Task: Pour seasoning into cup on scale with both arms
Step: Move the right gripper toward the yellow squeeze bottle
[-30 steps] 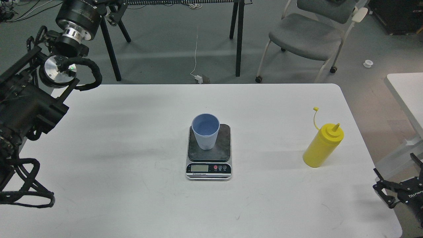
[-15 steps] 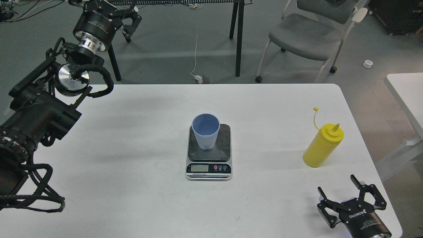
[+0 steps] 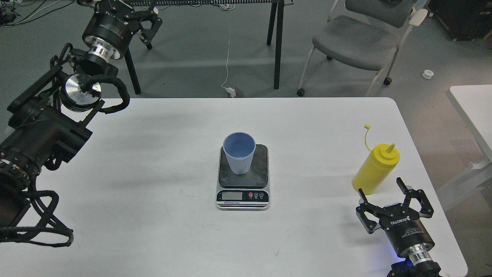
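The right gripper point(image 3: 381, 191) is spread wide and holds nothing, its fingers just below the base of the yellow seasoning bottle point(image 3: 376, 169), which stands upright on the white table point(image 3: 153, 215). The left gripper point(image 3: 125, 11) hangs off the table's far-left corner; whether it is spread cannot be told. The blue cup point(image 3: 239, 152) sits on the scale point(image 3: 243, 177), mid-table.

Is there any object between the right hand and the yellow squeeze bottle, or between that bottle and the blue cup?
Nothing visible blocks either path. The right hand is open just in front of the yellow plastic squeeze bottle, and only bare white table lies between the bottle and the light-blue ribbed cup.
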You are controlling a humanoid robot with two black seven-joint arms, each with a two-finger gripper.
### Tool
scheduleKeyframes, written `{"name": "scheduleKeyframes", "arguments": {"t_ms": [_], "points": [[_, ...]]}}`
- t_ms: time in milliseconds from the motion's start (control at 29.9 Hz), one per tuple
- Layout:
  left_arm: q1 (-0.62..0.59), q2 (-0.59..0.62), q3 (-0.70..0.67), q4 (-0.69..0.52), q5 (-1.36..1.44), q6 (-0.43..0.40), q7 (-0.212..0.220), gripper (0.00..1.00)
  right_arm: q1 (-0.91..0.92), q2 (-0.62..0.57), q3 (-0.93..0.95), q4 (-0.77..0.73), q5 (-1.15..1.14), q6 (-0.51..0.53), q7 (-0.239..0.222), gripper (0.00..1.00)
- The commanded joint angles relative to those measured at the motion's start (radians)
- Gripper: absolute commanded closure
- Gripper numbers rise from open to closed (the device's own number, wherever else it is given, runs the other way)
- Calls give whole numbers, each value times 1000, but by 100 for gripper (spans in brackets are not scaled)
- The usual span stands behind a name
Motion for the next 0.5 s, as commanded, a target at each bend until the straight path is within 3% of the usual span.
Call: {"name": "scheduleKeyframes", "arguments": {"t_ms": [0,468], "points": [[0,6,2,0,1,1,0,1,7,36,0,-38,1,0,0,0],[12,8,12,0,3,2,3,1,43,50,26,-101,4,0,11,1]]}}
